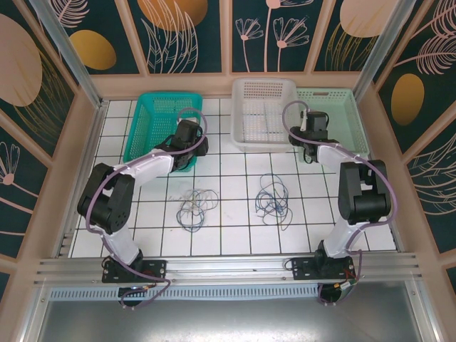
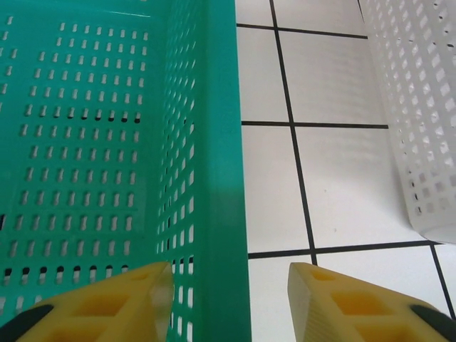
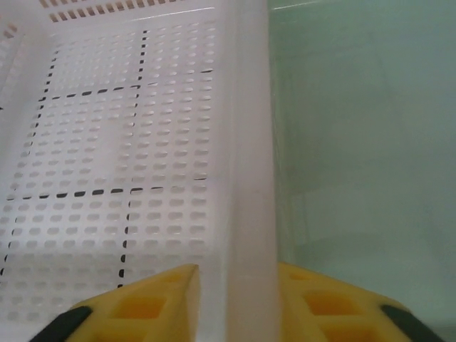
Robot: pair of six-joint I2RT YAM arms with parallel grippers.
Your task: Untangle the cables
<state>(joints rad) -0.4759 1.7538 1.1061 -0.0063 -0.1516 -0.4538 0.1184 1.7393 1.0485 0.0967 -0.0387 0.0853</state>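
The cables lie on the tiled table in two loose tangles, a left tangle (image 1: 197, 206) and a right tangle (image 1: 273, 196), both clear of the arms. My left gripper (image 1: 194, 147) (image 2: 231, 285) is open and straddles the right wall of the teal basket (image 1: 142, 121) (image 2: 221, 142). There is a gap on each side of that wall. My right gripper (image 1: 306, 139) (image 3: 239, 281) is closing on the right wall of the white basket (image 1: 263, 84) (image 3: 249, 142), one yellow finger inside it and one outside.
A mint-green tray (image 1: 349, 114) (image 3: 356, 142) stands right against the white basket at the back right. The white basket's wall (image 2: 420, 107) rises to the right of my left gripper. Wooden walls enclose the table on three sides.
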